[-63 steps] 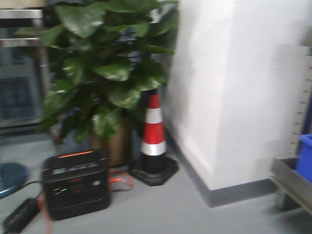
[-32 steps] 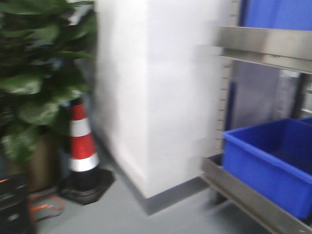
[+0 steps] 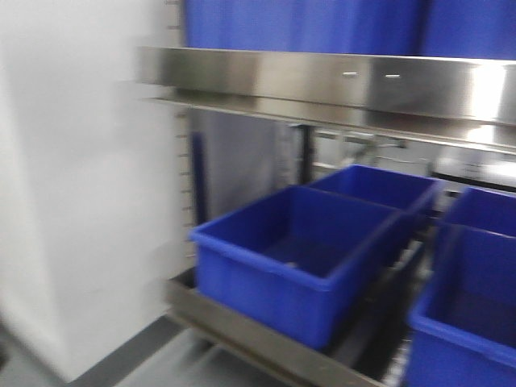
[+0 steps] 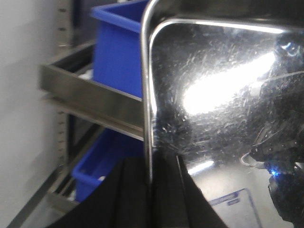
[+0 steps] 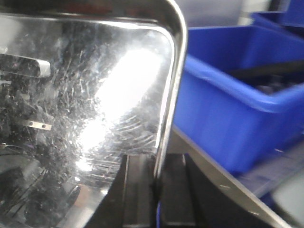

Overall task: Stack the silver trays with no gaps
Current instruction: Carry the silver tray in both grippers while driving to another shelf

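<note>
Where the left gripper [image 4: 149, 171] clamps it, the rolled rim of a silver tray [image 4: 218, 95] runs straight up and away from the black fingers [image 4: 128, 194] to a rounded corner. The mirror-shiny pan spreads to the right of that rim and off the picture, so its long axis cannot be told. The right gripper [image 5: 156, 166] is likewise clenched on a silver tray's rim, with the pan [image 5: 80, 95] spreading to the left; whether this is the same tray cannot be told. The tray is held up in the air in front of the shelving and does not show in the front view. Half a second ago the front view held a plant, a striped cone and the white pillar in its middle, with one blue bin at the right edge. Now the plant and cone are out of the picture, the white pillar [image 3: 72, 201] sits at the left, and the steel shelf fills the rest. Beyond the tray, blue bins [image 3: 298, 258] stand side by side on the lower shelf behind its front rail [image 3: 242, 334]. An upper steel rail [image 3: 322, 81] crosses above them, with more blue bins [image 3: 306, 24] on top of it. One blue bin [image 5: 232, 118] lies just beside the right-hand rim, and another [image 4: 118, 47] stands behind the left one.
</note>
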